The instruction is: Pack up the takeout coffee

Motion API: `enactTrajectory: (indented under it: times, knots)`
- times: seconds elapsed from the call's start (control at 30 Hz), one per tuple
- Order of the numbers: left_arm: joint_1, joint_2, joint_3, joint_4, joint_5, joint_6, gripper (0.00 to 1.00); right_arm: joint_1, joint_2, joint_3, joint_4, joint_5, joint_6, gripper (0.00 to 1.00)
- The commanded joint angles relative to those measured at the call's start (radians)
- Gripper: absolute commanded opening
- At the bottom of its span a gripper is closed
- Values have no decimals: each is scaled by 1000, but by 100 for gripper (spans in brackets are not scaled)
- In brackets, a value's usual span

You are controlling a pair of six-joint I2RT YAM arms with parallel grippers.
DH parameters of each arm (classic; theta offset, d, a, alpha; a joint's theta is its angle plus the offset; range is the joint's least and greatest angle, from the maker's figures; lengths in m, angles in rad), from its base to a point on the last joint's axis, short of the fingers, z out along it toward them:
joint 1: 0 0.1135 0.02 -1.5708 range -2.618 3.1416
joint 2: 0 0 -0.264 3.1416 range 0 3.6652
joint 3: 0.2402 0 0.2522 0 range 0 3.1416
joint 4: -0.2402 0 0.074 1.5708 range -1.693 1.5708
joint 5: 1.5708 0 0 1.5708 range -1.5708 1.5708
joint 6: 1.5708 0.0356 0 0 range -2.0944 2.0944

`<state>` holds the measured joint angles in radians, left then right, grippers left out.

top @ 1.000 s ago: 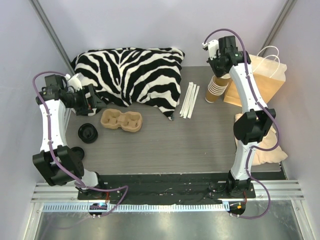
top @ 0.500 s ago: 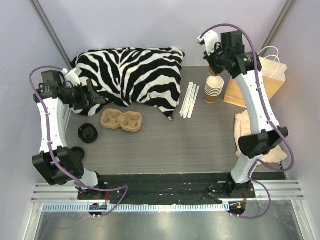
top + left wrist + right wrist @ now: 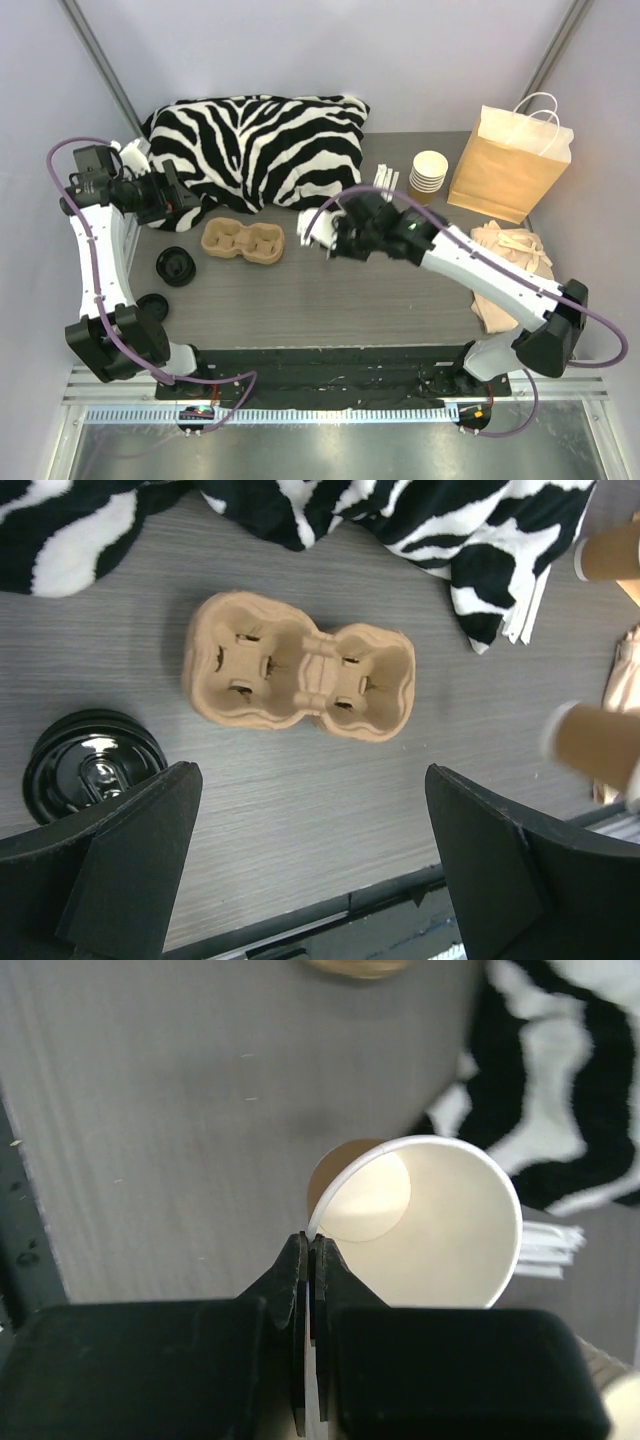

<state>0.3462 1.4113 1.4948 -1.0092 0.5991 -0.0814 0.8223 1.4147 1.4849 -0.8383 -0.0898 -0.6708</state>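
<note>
No lidded takeout coffee is in view. My right gripper (image 3: 309, 1240) is shut on the rim of a lidless tan paper cup (image 3: 440, 1230), which hangs tilted over the middle of the table; it also shows blurred in the left wrist view, the cup (image 3: 590, 742). From above, the right gripper (image 3: 320, 236) is just right of the cardboard cup carrier (image 3: 243, 241). A loose black lid (image 3: 176, 266) lies left of the carrier. My left gripper (image 3: 185, 200) hovers open above the carrier's left side, with nothing between its fingers (image 3: 150, 820).
A stack of lidless cups (image 3: 429, 176) stands at the back right beside a brown paper bag (image 3: 508, 162). White sticks (image 3: 383, 180) lie by the zebra-striped pillow (image 3: 260, 140). A beige cloth (image 3: 515, 265) lies at the right.
My right arm has swung from the cup stack at the back right to the table's middle, carrying one cup by its rim. The left arm has hardly moved.
</note>
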Motion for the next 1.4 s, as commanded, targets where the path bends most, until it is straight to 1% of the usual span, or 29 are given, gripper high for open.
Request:
enactTrajectory:
  times: [0.0, 0.07, 0.13, 0.17, 0.23, 0.4, 0.63, 0.77, 0.87, 1.13, 1.23, 1.27, 1.33, 1.37]
  knots:
    - [10, -20, 27, -3, -23, 26, 100, 136, -22, -158, 200, 76, -24, 1]
    - [8, 18, 48, -79, -2, 77, 100, 178, -7, -227, 266, 82, 14, 1]
    - [8, 31, 47, -103, 14, 77, 100, 190, 3, -286, 318, 85, 34, 1]
    - [8, 29, 41, -101, 24, 101, 100, 205, 12, -308, 344, 135, 39, 1]
    - [8, 15, 7, -79, 41, 108, 100, 215, 18, -356, 407, 185, 45, 1]
    - [10, 3, -13, -62, 44, 109, 100, 230, 43, -406, 484, 242, 51, 1]
    - [10, 15, 4, -81, 41, 120, 100, 232, 49, -426, 473, 210, 96, 2]
    - [8, 11, -5, -92, 10, 137, 100, 232, 46, -433, 453, 193, 103, 11]
    - [10, 6, -10, -108, 5, 163, 100, 230, 47, -431, 441, 170, 120, 15]
    - [8, 6, -8, -150, -22, 204, 100, 222, 58, -429, 436, 148, 155, 16]
    - [8, 0, -18, -155, -25, 216, 100, 221, 52, -425, 432, 144, 157, 24]
    - [8, -3, -19, -158, -25, 219, 100, 221, 46, -419, 426, 142, 158, 33]
    - [8, -5, -18, -169, -24, 235, 100, 221, 44, -400, 407, 131, 163, 37]
    - [8, -5, -16, -180, -24, 238, 100, 219, 43, -393, 401, 125, 163, 42]
